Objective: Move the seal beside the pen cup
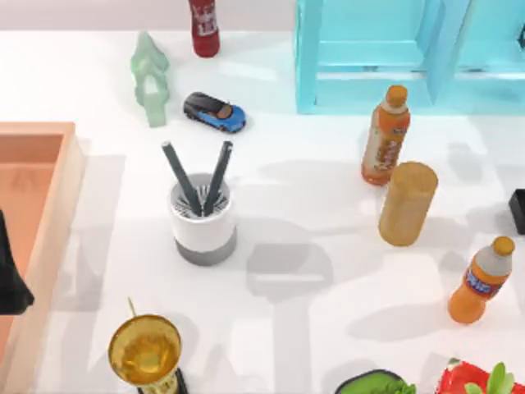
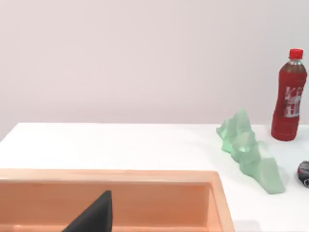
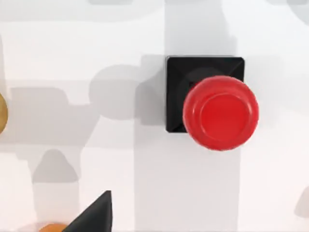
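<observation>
Our right wrist view looks straight down on the seal (image 3: 212,104), red knob over black square base, standing upright on the white table (image 3: 145,193); in the top view its black base (image 1: 518,210) pokes in at the table's right edge. Whether our right gripper is spread or closed we cannot tell. The pen cup (image 1: 203,220) stands left of the table's middle, two dark pens in it, well apart from the seal, with a tan wooden cylinder (image 1: 407,203) between them. Our left arm (image 1: 10,275) sits parked over the orange tray (image 1: 51,213) at the left edge; its grip state we cannot tell.
</observation>
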